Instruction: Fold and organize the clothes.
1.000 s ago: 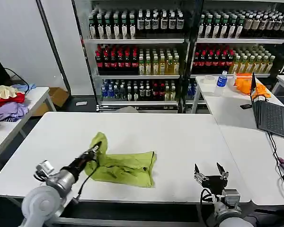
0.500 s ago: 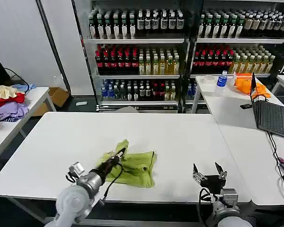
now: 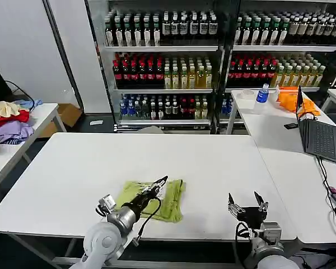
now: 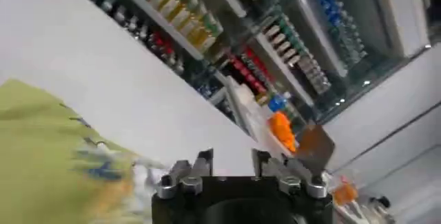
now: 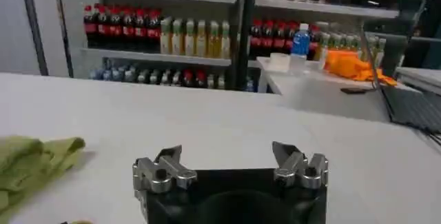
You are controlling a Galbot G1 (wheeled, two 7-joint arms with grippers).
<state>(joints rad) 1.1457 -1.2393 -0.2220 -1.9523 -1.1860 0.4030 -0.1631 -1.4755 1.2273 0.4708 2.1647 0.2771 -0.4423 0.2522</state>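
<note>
My left gripper [image 3: 161, 182] covers part of the lime T-shirt [image 3: 171, 200], but its fingers are open and do not pinch the cloth. A second ago the shirt stood up in a peak at its left end; now it lies flat and folded smaller near the front of the white table [image 3: 213, 162], long side running left to right. My right gripper [image 3: 247, 203] waits wide open, holding nothing.

It looks like a test room set up like a shop: tall shelves [image 3: 213, 61] full of drink bottles [image 3: 162, 75] across the top, plain white tables [image 3: 78, 168] in front, a laptop [image 3: 319, 137] at the right
</note>
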